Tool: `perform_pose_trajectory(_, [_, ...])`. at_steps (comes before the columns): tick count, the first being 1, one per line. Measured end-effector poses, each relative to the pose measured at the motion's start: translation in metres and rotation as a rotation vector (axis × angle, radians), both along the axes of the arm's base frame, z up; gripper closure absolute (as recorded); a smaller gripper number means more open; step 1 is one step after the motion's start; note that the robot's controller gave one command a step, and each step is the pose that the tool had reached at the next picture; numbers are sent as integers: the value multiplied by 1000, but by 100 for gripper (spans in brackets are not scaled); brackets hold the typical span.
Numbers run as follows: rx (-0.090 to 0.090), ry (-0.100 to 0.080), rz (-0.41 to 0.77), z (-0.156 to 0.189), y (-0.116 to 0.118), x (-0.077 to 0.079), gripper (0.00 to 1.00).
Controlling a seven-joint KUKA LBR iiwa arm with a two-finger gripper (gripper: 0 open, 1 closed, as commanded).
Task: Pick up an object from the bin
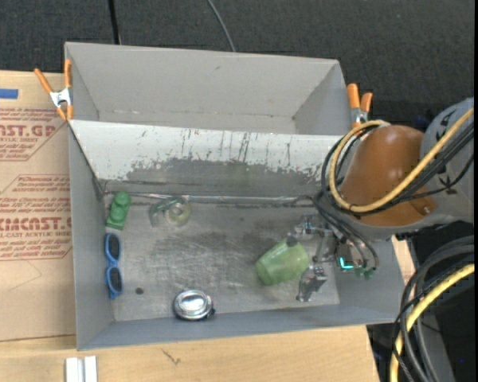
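A pale green plastic cup (279, 264) lies on its side at the right of the bin floor. My gripper (307, 260) reaches in from the right at the cup's right end. One fingertip (303, 232) stands just behind the cup and the other (307, 288) just in front of it. The fingers are spread apart, open, with the end of the cup between them; I cannot see them pressing on it.
A silver round tin (193, 305) lies at the front middle. Blue sunglasses (111, 263) and a green bottle (118, 210) lie along the left wall. A clear glass piece (170, 212) sits at the back left. The orange wrist cover and cables hang over the right rim.
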State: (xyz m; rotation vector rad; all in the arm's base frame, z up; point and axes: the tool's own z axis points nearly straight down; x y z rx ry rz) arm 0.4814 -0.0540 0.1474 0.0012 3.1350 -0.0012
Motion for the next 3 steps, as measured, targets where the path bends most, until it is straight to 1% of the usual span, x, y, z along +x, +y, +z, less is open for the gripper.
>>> perform_pose_trajectory(1, [1,-6,23,-76,11,8,0])
perform_pose_trajectory(2, [1,-10,23,-74,11,9,100])
perform_pose_trajectory(3, [0,-3,23,85,9,24,100])
